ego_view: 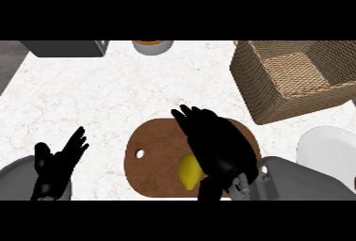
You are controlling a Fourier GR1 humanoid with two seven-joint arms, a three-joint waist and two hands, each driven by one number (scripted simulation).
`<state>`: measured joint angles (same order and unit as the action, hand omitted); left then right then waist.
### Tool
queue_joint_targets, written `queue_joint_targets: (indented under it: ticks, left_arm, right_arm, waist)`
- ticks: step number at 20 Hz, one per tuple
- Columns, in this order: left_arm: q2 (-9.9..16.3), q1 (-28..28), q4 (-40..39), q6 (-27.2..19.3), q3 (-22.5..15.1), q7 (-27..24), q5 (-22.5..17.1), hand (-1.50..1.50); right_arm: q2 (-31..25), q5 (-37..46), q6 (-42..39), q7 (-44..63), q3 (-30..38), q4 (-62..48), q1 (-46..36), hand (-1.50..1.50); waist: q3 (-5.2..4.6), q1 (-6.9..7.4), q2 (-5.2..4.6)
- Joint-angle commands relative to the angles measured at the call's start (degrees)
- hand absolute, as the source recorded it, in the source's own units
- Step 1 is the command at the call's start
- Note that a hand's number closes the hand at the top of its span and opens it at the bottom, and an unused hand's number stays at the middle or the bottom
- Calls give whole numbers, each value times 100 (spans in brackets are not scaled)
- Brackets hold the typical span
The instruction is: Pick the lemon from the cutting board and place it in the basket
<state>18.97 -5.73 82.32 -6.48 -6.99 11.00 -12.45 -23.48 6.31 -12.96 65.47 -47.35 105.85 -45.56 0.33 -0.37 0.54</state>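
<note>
Lemon (188,172) lies on the near part of the board (156,155), mid-scene, half hidden under the right hand (215,146). That hand's fingers (191,115) are spread flat above it, not clamped. Left hand (59,162) rests open at near left.

Likely light, firm, waxy and rounded, so it may roll; best cupped across its middle.

Basket (264,94) sits far right on the surface (83,103), well apart.

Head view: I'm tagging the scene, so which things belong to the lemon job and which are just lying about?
Job:
lemon
cutting board
basket
right hand, over the lemon

Lying about:
left hand, resting open
white plate
orange-filled bowl
dark box
</note>
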Motion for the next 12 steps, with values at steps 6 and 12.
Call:
queue_joint_targets:
  ticks: [6, 12]
  left_arm:
    - [-118, -173, -273, -51, -81, 278, 140, 0]
    - [-170, 147, -554, 23, 35, 297, 156, 0]
  right_arm:
    - [326, 843, 154, 799, -420, 141, 710, -150]
    - [469, 1354, 139, 519, -397, -25, 977, -150]
  waist:
    - [-36, -9, -37]
    - [-37, -12, -45]
